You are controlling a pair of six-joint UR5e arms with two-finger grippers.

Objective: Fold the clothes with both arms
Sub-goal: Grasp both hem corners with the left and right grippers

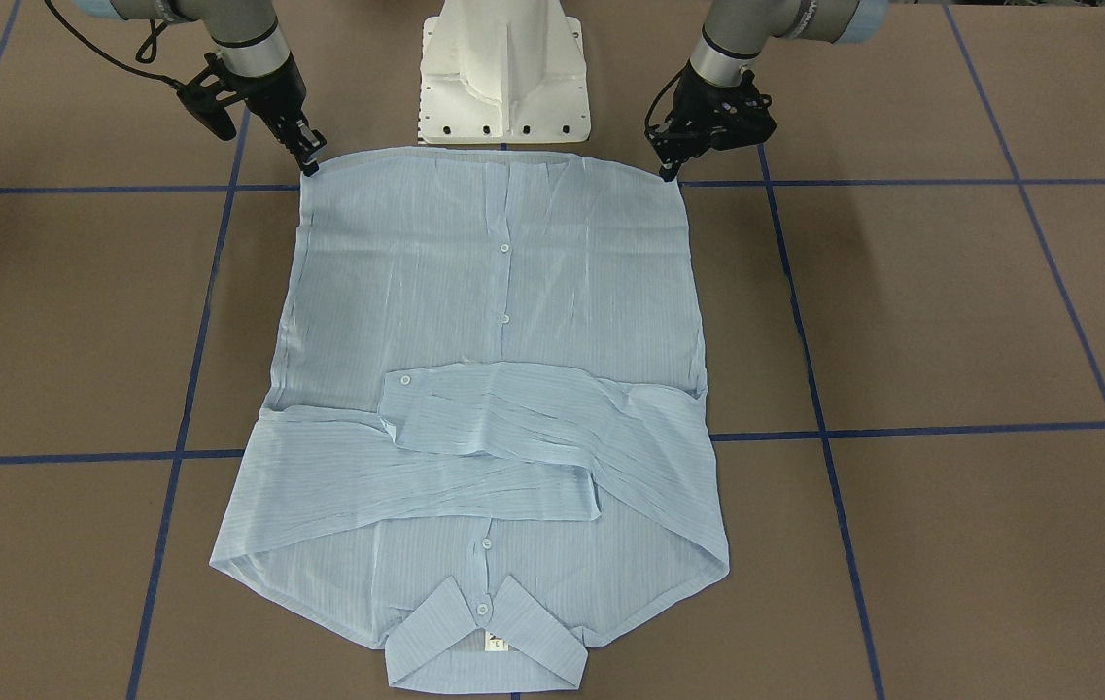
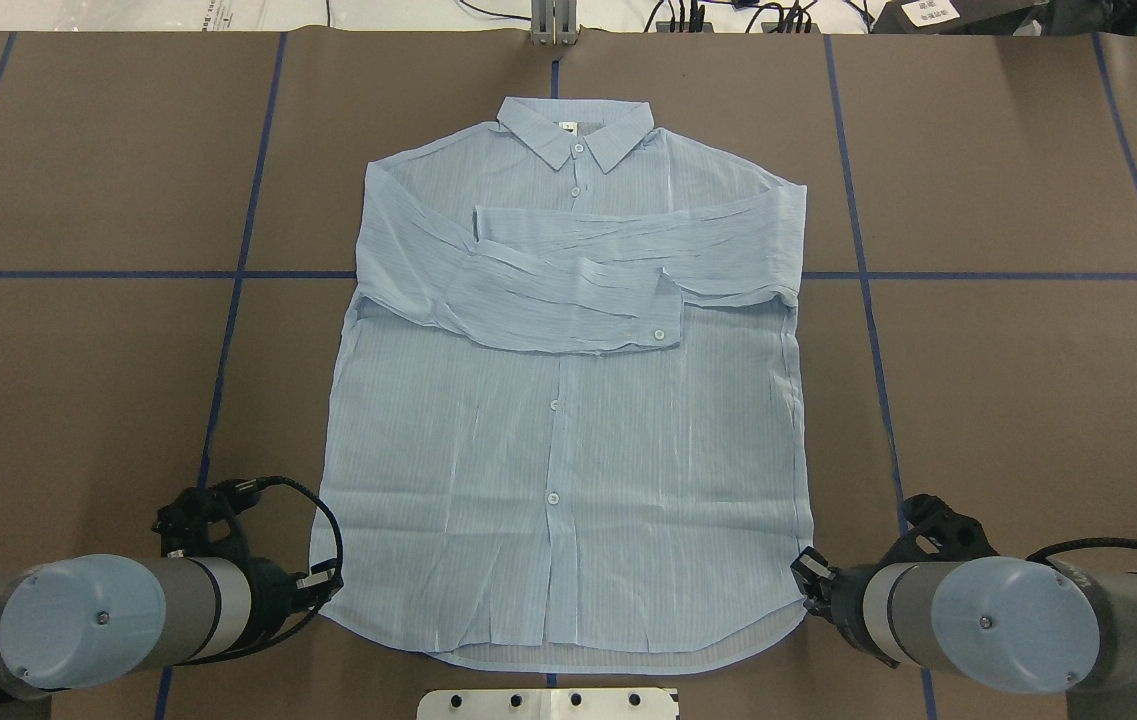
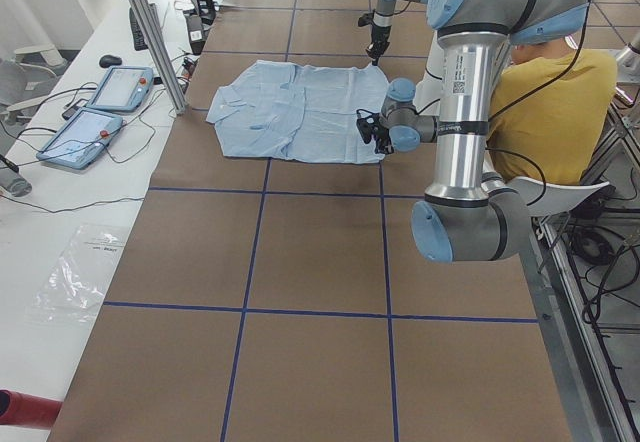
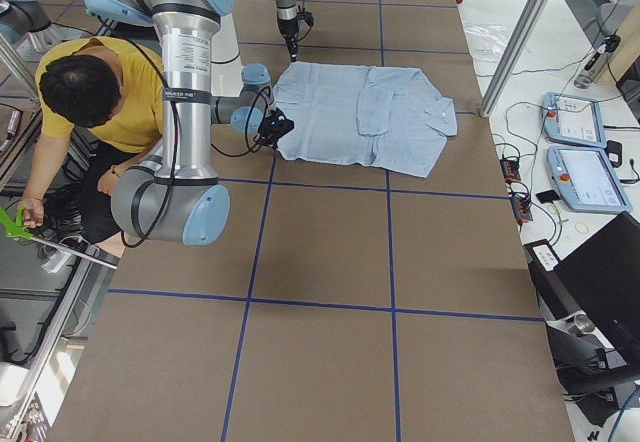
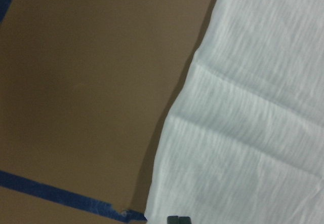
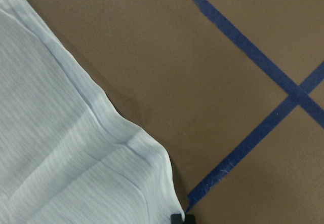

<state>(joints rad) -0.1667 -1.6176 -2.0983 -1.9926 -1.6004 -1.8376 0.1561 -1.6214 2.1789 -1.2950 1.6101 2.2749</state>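
Note:
The pale-blue shirt point(image 1: 503, 321) point(image 2: 568, 430) lies flat, front up, with both sleeves folded across the chest and the collar point(image 2: 576, 128) at the far side from the base. My left gripper point(image 1: 669, 173) point(image 2: 326, 582) is at one near hem corner, its tips closed on the fabric edge in the left wrist view point(image 5: 178, 219). My right gripper point(image 1: 310, 165) point(image 2: 808, 578) is at the other near hem corner, its dark tip on the shirt's corner point(image 6: 177, 219). Both corners still rest on the table.
The white pedestal base point(image 1: 503, 78) stands just behind the hem. Blue tape lines point(image 2: 228, 275) cross the brown table cover. A seated person in a yellow top point(image 3: 550, 112) point(image 4: 110, 102) is behind the robot. Teach pendants point(image 3: 100, 107) and a metal post point(image 3: 150, 32) stand past the far table edge.

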